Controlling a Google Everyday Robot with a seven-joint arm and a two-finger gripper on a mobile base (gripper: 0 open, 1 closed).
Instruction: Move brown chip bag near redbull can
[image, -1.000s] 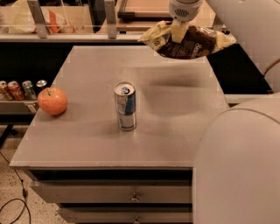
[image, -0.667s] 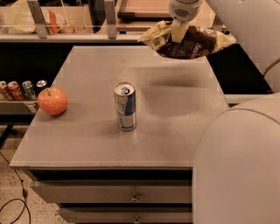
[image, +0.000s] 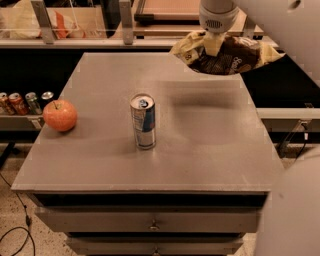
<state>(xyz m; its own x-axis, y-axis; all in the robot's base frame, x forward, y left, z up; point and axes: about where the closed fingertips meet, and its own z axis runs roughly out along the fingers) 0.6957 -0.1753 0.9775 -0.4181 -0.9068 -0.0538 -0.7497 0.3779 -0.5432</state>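
No real change vs a sec ago: gripper (image: 214, 45) pinches brown chip bag (image: 237, 56) aloft over table (image: 210, 150) far-right edge (not set down), well apart from redbull can (image: 143, 121), so the carry's still to do.

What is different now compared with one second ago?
The gripper, holding the chip bag in the air over the far edge of the table, shifted slightly right and lower in the view. Its grip is unchanged. The can and apple did not move.
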